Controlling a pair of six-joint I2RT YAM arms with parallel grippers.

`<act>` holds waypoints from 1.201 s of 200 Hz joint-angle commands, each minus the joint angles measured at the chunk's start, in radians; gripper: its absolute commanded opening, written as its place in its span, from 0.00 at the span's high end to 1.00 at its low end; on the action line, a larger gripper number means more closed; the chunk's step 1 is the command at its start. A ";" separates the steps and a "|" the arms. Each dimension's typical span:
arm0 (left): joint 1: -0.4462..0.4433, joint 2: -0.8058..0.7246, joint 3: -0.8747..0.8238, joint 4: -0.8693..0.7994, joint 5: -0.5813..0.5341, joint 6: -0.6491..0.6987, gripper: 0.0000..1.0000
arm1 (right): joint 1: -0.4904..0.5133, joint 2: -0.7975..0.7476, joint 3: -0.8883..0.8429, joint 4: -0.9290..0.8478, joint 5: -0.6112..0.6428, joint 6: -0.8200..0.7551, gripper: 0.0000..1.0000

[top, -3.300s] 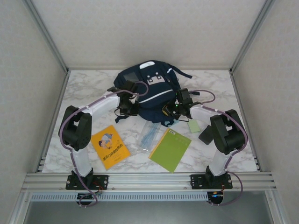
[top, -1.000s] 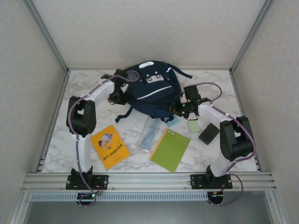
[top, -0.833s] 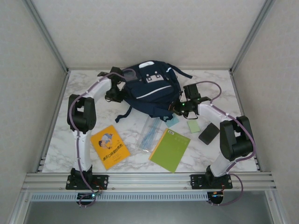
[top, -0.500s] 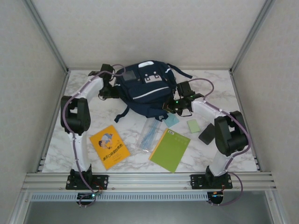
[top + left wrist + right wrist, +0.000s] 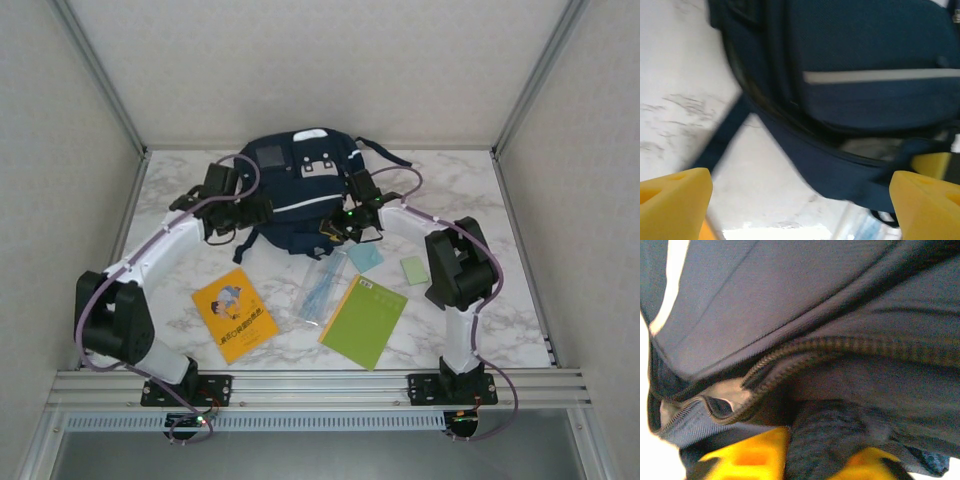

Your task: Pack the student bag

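Observation:
The student bag [image 5: 300, 185], dark navy with a white stripe and a grey patch, lies at the back middle of the marble table [image 5: 180, 190]. My left gripper [image 5: 258, 212] hovers at the bag's front left. Its yellow fingertips [image 5: 672, 205] stand wide open with nothing between them, and the bag [image 5: 865, 60] lies just ahead. My right gripper [image 5: 335, 228] is at the bag's front edge. In the right wrist view a fold of the bag's dark fabric [image 5: 835, 440] sits between its yellow fingers [image 5: 747, 455], just below the parted zip [image 5: 790, 357].
In front of the bag lie an orange book [image 5: 235, 313], a clear pouch of pens [image 5: 322, 288], a green notebook [image 5: 364, 318], a pale blue slip [image 5: 365, 258] and a small green pad [image 5: 414, 270]. A loose strap [image 5: 722, 135] trails onto the table.
My left gripper has opened, let go of the bag and risen. The right gripper slid left along the front edge; the bag shifted left.

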 commanded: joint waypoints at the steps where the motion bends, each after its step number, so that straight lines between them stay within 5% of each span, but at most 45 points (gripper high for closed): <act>1: -0.059 -0.038 -0.071 0.104 -0.027 -0.100 0.09 | 0.008 -0.019 0.050 0.064 -0.015 -0.036 0.57; 32: -0.164 -0.050 -0.121 0.156 -0.047 -0.124 0.09 | 0.007 -0.174 -0.057 -0.122 0.140 -0.146 0.22; 54: -0.229 -0.054 -0.133 0.162 -0.037 -0.118 0.09 | 0.007 -0.309 -0.156 -0.266 0.258 -0.187 0.14; 93: -0.370 -0.045 -0.142 0.155 0.019 -0.069 0.12 | 0.007 -0.586 -0.391 -0.448 0.417 -0.153 0.14; 126: -0.475 0.021 -0.128 0.147 0.073 -0.028 0.20 | 0.008 -0.765 -0.577 -0.508 0.406 -0.085 0.17; 180: -0.608 0.193 -0.058 0.149 0.104 -0.018 0.37 | 0.011 -0.982 -0.892 -0.314 0.302 0.059 0.25; 240: -0.636 0.324 -0.039 0.133 0.085 -0.046 0.47 | 0.018 -1.001 -1.062 -0.078 0.244 0.133 0.39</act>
